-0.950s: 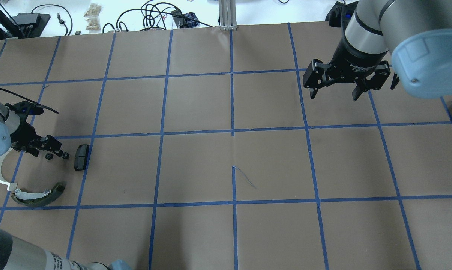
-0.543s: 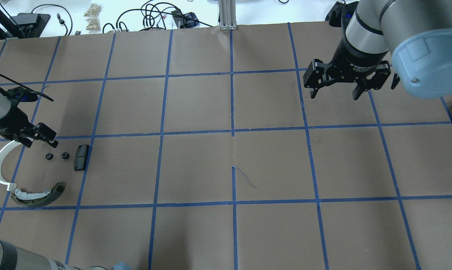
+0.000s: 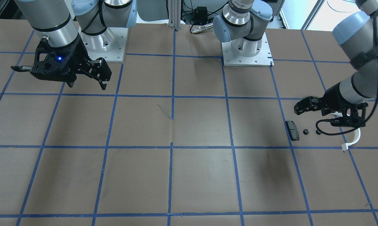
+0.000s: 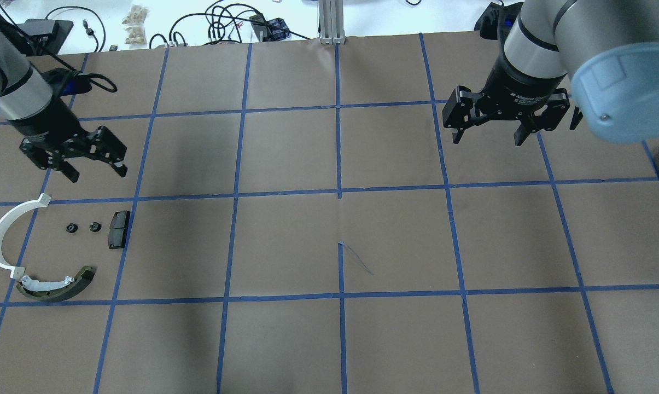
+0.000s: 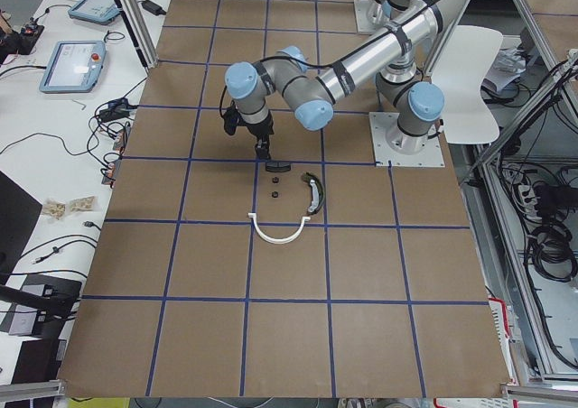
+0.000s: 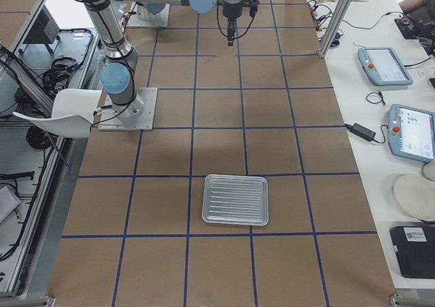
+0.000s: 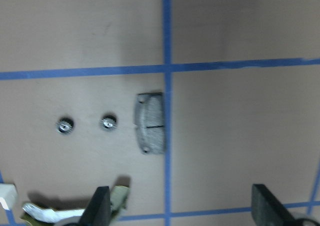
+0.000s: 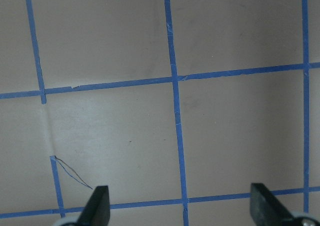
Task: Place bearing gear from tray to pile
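Overhead exterior view: the pile (image 4: 71, 227) lies at the table's left end, a loose group made up of a white semicircular plastic arc (image 4: 4, 235), a curved olive-and-white shoe-like piece (image 4: 56, 285) and a small black rectangular pad (image 4: 118, 229). Two small black round bearing gears (image 4: 94, 226) sit side by side on the brown paper-covered table (image 4: 285, 246), between the arc and the pad and just beside the pad. The left gripper (image 4: 95, 172) hangs above the table on the far side of the pile, apart from every part, jaws spread and nothing between them. The right gripper (image 4: 488, 139) hovers well away over bare paper, jaws likewise spread and empty. In the exterior right view the ribbed metal tray (image 6: 236, 199) shows only its bare floor. With gears lying among the pile, neither gripper carrying anything and no part visible in the tray, the placing looks done. At most, what seems left is for the arms to clear off.
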